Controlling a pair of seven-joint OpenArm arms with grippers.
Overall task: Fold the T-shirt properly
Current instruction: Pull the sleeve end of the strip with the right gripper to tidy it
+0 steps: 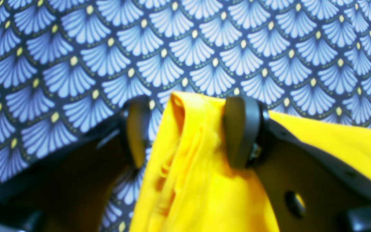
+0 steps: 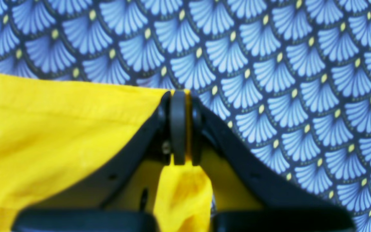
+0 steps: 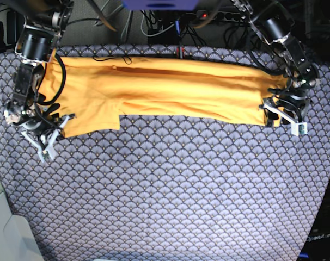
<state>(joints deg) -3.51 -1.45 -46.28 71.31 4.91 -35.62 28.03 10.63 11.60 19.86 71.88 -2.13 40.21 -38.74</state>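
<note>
Base view shows you the plain yellow-orange cotton T-shirt (image 3: pixel 165 89) stretched in a long folded band across the far part of the counter, on the blue-grey scallop-patterned cloth (image 3: pixel 170 185) that covers it. Your right tool (image 2: pixel 182 129) sits at that view's left end of the band, its jaws pressed together on a thin edge of yellow fabric, with more shirt hanging below them. Your left tool (image 1: pixel 188 132) is at the other end, jaws apart, a bunched fold of the shirt lying between them and touching one black finger (image 1: pixel 242 132).
</note>
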